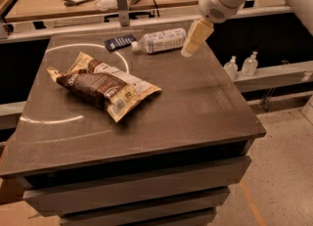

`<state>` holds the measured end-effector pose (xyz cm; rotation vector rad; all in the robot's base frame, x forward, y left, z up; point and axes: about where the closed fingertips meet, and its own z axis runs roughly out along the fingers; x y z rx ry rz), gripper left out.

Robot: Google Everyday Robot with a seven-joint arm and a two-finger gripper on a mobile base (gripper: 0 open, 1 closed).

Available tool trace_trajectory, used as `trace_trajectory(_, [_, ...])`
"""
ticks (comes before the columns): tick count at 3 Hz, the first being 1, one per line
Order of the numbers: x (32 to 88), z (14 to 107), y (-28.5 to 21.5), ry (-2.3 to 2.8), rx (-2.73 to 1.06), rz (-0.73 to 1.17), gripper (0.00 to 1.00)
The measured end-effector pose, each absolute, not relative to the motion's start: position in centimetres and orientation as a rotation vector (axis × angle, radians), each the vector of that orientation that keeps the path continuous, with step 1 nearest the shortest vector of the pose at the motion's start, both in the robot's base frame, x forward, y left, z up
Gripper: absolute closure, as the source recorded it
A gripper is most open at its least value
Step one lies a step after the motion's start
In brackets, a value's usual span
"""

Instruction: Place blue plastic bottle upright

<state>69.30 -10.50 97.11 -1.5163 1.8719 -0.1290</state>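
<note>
The blue plastic bottle lies on its side at the far edge of the dark table. Its white cap points left and its labelled body points right. My gripper hangs from the white arm at the upper right, tilted down to the left. It is just beside the right-hand base end of the bottle, well above the table top. It holds nothing that I can see.
A brown snack bag lies left of centre on the table. A flat dark-blue packet lies left of the bottle's cap. Two tiny pump bottles stand on a ledge to the right. A cluttered desk runs behind.
</note>
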Motion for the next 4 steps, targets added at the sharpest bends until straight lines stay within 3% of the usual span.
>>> trace_trajectory(2, [75.3, 97.1, -6.3, 1.653, -1.556, -0.291, 0.00])
trace_trajectory(4, [77.6, 94.7, -5.6, 1.607, -1.728, -0.297, 0.00])
